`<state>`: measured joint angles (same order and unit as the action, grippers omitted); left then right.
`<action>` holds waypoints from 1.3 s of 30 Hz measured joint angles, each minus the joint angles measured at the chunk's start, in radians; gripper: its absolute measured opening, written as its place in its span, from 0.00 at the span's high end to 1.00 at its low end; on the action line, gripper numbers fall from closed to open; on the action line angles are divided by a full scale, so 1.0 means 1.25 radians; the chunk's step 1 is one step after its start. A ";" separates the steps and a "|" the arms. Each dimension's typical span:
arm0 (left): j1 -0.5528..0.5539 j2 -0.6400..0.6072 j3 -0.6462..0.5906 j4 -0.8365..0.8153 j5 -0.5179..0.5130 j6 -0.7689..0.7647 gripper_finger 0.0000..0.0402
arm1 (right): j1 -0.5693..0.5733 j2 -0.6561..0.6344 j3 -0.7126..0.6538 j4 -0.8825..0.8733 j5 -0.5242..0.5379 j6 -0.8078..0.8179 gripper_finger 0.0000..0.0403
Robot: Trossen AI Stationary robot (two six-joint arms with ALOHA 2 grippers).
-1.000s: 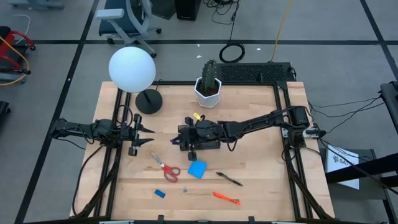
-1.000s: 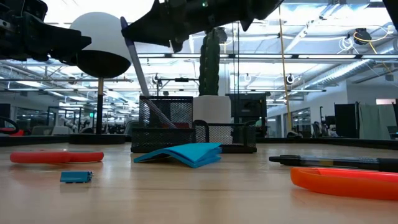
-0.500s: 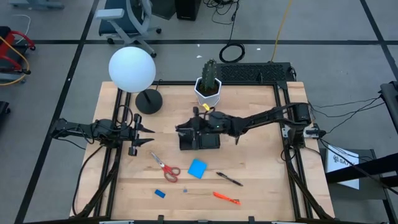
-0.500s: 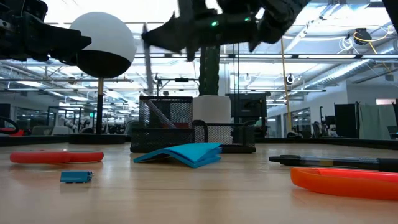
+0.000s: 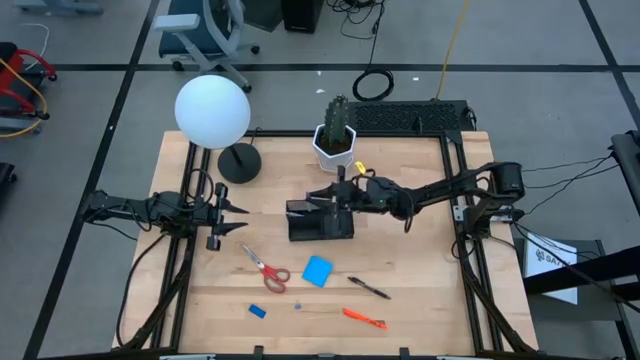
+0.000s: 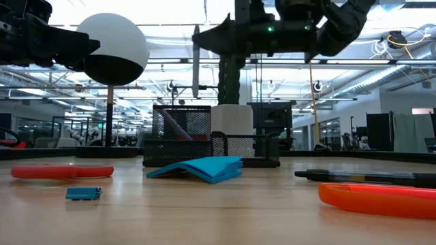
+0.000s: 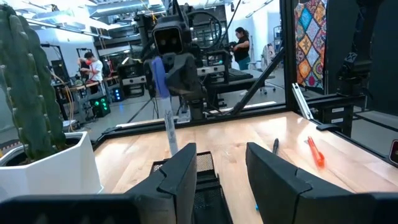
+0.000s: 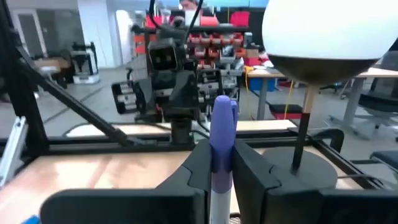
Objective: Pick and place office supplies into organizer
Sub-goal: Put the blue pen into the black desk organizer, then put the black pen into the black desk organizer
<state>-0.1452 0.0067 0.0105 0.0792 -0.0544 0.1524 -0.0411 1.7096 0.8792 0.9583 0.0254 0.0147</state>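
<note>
One marker (image 8: 221,140), tip hidden below jaws

organizer (image 5: 321,222): mid-table, in front of the cactus pot (image 5: 335,146)
right claw (image 5: 337,192): above the organizer's back edge, holding a marker (image 6: 195,62) upright
left claw (image 5: 236,218): left of the organizer, apart from it
lamp base (image 5: 239,163): back left
scissors (image 5: 266,267), pad (image 5: 318,271), black pen (image 5: 369,288): in front of the organizer
small block (image 5: 258,311), orange pen (image 5: 364,319): near the table's front edge (image 5: 330,346)
</note>
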 joint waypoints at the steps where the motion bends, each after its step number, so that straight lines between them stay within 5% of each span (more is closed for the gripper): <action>1: 0.000 0.000 0.000 0.000 0.000 0.000 0.64 | -0.003 -0.001 -0.002 0.003 0.000 0.000 0.92; 17: 0.000 0.000 0.000 0.000 0.000 0.000 0.64 | -0.024 0.000 -0.006 -0.049 0.003 0.000 0.91; 29: 0.000 0.000 0.000 0.000 0.000 0.000 0.64 | -0.025 0.000 -0.006 -0.047 0.006 0.000 0.77; 39: 0.000 0.000 0.000 0.000 0.000 0.000 0.64 | -0.025 0.000 -0.005 -0.047 0.006 -0.003 0.79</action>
<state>-0.1452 0.0067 0.0105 0.0791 -0.0543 0.1524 -0.0723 1.7092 0.8726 0.8995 0.0330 0.0110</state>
